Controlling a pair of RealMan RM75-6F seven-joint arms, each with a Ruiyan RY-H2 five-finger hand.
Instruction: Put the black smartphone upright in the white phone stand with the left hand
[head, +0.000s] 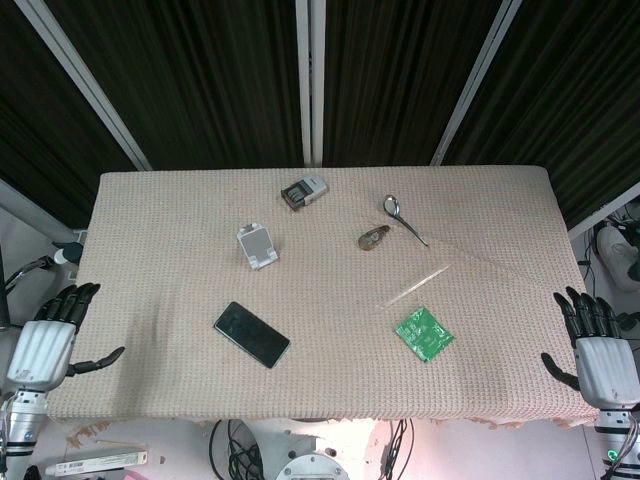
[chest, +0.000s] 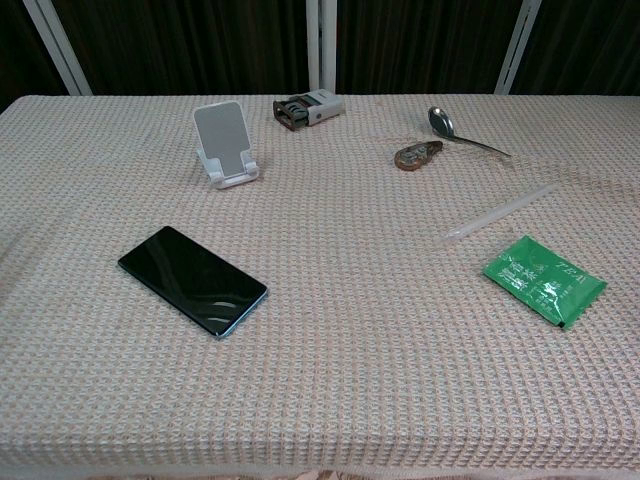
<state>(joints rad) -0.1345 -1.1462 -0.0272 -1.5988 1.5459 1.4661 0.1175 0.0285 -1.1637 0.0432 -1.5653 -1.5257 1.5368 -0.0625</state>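
Note:
The black smartphone (head: 251, 334) (chest: 192, 279) lies flat and screen up on the beige cloth, left of centre near the front. The white phone stand (head: 257, 245) (chest: 225, 144) stands farther back with nothing in it. My left hand (head: 48, 340) hangs off the table's left edge, fingers spread and holding nothing, well left of the phone. Off the right edge, my right hand (head: 598, 345) is also spread and holds nothing. Neither hand shows in the chest view.
A small grey device (head: 303, 191) (chest: 308, 108) sits at the back centre. A spoon (head: 402, 217) (chest: 460, 133), a small brown object (head: 373, 237) (chest: 416, 155), a clear straw (head: 417, 286) (chest: 500, 213) and a green tea packet (head: 423, 333) (chest: 543, 279) lie on the right half.

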